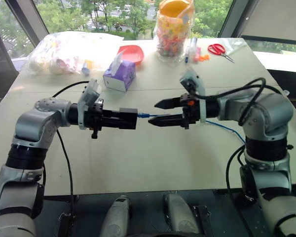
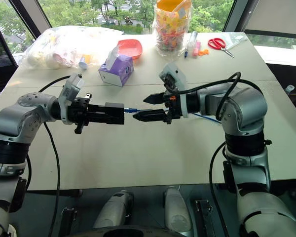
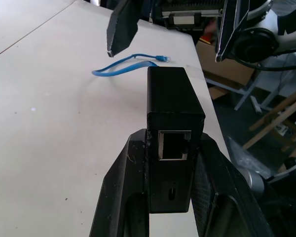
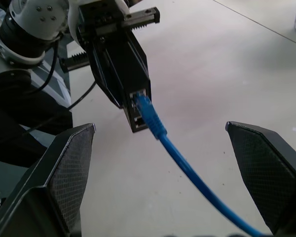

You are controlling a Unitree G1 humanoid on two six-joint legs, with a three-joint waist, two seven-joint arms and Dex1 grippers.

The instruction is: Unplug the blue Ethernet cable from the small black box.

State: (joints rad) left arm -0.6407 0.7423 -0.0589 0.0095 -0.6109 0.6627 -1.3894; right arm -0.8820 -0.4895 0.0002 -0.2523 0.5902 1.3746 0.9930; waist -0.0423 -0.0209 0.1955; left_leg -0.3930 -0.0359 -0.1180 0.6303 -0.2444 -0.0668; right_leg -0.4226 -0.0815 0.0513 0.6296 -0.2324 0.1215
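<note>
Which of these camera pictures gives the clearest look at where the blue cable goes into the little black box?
The right wrist view: the blue cable visibly enters the black box. Both eye views show just a short blue stretch between the tools; the left wrist view shows the box's other, empty socket.

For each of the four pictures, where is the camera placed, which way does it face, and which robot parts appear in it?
Left eye view: on the head, looking down over the table; both arms show.
Right eye view: same head, same scene, slightly offset.
Left wrist view: along the left claw, shut on the small black box.
Right wrist view: between the open right claw fingers, facing the box.
Both wrist views share the blue Ethernet cable.
</note>
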